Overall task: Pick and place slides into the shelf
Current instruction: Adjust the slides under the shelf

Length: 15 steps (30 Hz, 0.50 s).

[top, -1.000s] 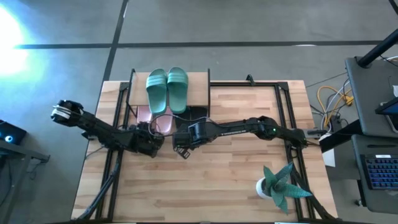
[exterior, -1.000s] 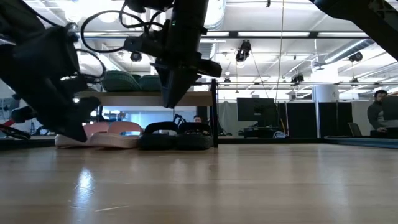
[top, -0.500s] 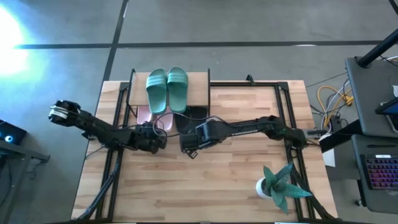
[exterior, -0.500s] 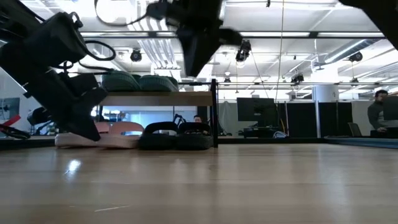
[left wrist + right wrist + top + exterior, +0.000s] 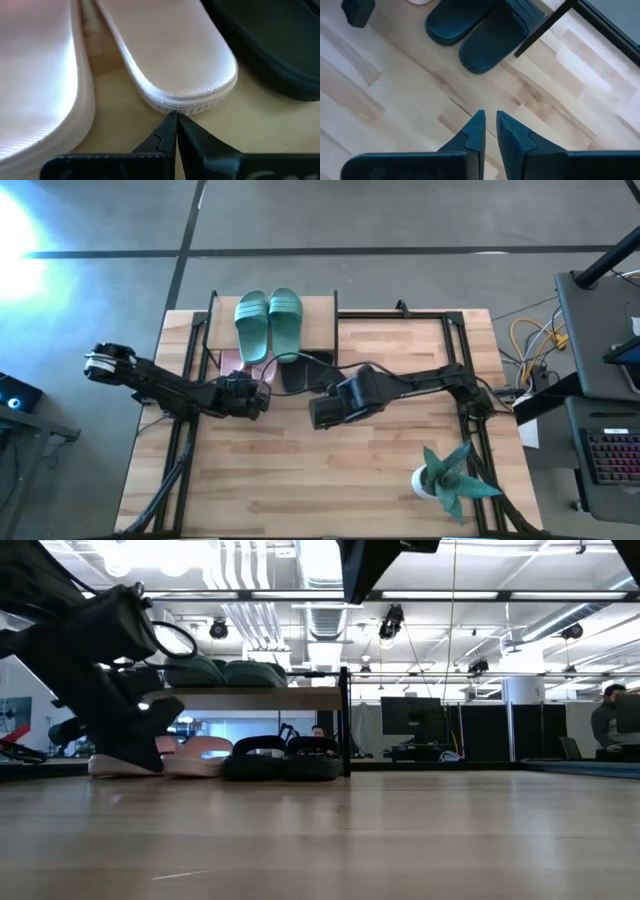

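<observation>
The shelf [image 5: 320, 320] stands at the table's far side. The green pair [image 5: 268, 325] lies on its top board. Under the board, the pink pair [image 5: 195, 752] and the black pair [image 5: 280, 758] rest soles down on the table. My left gripper [image 5: 175, 116] is shut, low at the near end of the pink slides [image 5: 243, 368]. My right gripper [image 5: 489, 116] is raised over the table near the shelf's front, its fingers nearly together and holding nothing; the black slides [image 5: 470, 30] lie ahead of it. My left gripper has its shut fingertips [image 5: 169, 125] against the rounded heel edge [image 5: 185, 106] of the pink slide nearer the black pair. It comes in low from the table's near side, along the slide's length. The slide lies flat on the table.
A green spiky potted plant [image 5: 448, 480] stands near the table's right near corner. Black rails run along the table's sides. A thin black shelf leg [image 5: 545, 27] stands beside the black slides. Bare wood [image 5: 330, 480] stretches across the near half.
My right gripper has risen and shifted a little to the right near the shelf's front, leaving the black slides under the board. My left gripper has moved toward the far edge and up to the pink slide's heel.
</observation>
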### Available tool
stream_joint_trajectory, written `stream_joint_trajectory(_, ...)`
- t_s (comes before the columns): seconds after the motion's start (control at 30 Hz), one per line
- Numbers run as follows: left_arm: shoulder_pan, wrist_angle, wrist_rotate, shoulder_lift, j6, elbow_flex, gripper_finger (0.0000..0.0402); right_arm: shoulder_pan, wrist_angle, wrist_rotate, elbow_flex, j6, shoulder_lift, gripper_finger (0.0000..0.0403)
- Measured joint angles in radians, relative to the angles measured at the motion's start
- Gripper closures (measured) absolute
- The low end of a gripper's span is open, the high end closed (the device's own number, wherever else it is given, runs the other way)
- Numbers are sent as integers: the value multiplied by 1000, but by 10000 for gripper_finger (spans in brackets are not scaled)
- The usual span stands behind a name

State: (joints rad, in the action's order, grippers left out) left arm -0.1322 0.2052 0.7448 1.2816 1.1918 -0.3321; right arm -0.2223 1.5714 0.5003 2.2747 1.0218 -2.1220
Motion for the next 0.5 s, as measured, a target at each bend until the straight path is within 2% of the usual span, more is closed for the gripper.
stream_joint_trajectory(0.07,3,-21,-42,-2,-1,1,401,-3,0,0,-3,0,5,365)
stream_joint_trajectory(0.17,-7,-58,-159,-13,-11,-6,401,-9,-1,-1,-5,0,6,365)
stream_joint_trajectory(0.3,-56,-227,-309,-35,-77,-17,401,-19,0,-3,-5,0,12,365)
stream_joint_trajectory(0.37,-77,-343,-319,-35,-120,-17,401,-20,0,-4,-5,-1,12,365)
stream_joint_trajectory(0.43,-81,-440,-287,-17,-152,-20,401,-20,-1,-5,-5,-1,12,365)
stream_joint_trajectory(0.5,-67,-468,-262,12,-156,-21,401,-22,0,-5,-5,-1,14,365)
